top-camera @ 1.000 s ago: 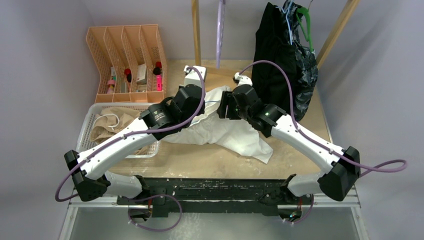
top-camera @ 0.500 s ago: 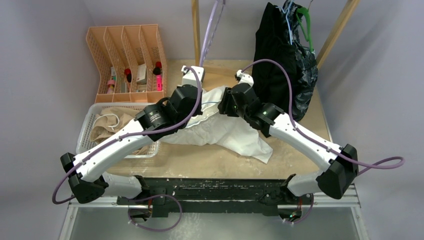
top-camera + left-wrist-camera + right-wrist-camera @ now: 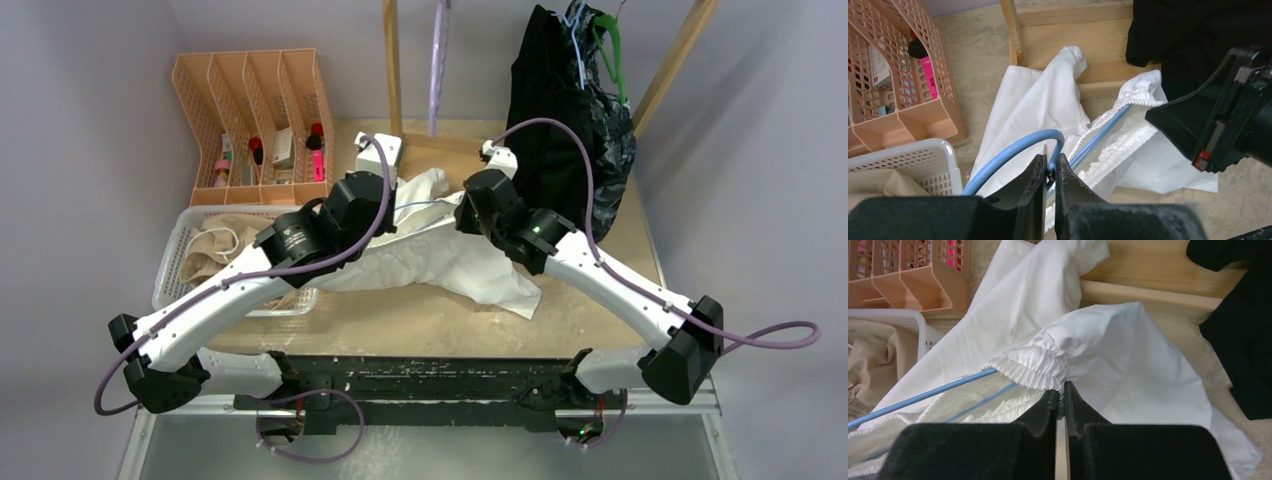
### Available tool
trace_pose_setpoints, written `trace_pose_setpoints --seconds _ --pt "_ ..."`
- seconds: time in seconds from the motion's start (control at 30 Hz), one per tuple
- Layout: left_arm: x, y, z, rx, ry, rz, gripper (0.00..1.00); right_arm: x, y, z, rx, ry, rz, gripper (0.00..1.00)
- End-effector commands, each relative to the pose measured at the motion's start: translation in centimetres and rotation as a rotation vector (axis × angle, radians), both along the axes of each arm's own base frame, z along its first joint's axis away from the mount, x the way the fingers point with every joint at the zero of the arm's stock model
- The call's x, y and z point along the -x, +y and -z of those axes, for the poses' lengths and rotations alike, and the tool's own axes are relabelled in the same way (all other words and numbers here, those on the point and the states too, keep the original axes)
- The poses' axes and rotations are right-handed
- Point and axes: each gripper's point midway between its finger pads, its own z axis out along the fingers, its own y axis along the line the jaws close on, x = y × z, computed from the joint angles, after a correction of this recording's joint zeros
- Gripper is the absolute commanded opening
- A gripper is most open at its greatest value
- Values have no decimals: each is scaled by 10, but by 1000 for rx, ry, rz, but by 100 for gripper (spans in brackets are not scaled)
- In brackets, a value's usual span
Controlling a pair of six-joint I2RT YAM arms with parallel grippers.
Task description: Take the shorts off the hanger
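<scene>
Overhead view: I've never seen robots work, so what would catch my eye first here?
White shorts sprawl mid-table, caught between both hands. The left hand is pinched on the blue hanger threaded through them, while the right hand nips their gathered waistband. At the back right, black shorts hang from a wooden rack.

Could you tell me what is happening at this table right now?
Two robot arms are working a pair of white fabric shorts off a light blue hanger on the wooden table. The left hand is shut on the hanger's hook, and the right hand is shut on the shorts' gathered elastic waistband. The waistband is still on the hanger.
</scene>
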Motion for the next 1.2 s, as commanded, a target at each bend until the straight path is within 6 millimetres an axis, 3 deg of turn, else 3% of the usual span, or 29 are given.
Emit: trace_pose_setpoints --seconds 0.0,0.13,0.27,0.43,0.63,0.73,0.93,1.03,1.17 --pt "14 28 -13 -105 -20 35 0 -5 -42 -36 78 -85 129 5" --pt "24 28 -8 -122 -2 97 0 -12 -61 -50 79 -124 173 5" --pt "29 22 -15 -87 -9 146 0 -24 -79 -49 95 -114 190 5" --pt "30 25 -26 -54 -44 141 0 -24 -76 -26 102 -58 145 5" --pt "28 24 -32 -15 -65 124 0 -20 -61 17 139 35 32 6" --pt "24 24 -31 -29 -65 110 0 -17 -63 34 167 86 42 7" --pt "23 29 -36 -19 -74 78 0 -18 -80 34 180 65 92 8" --pt "24 27 -40 5 -81 82 0 -18 -91 43 192 86 104 8" --pt "24 28 -41 13 -88 78 0 -13 -75 43 137 84 8 8"
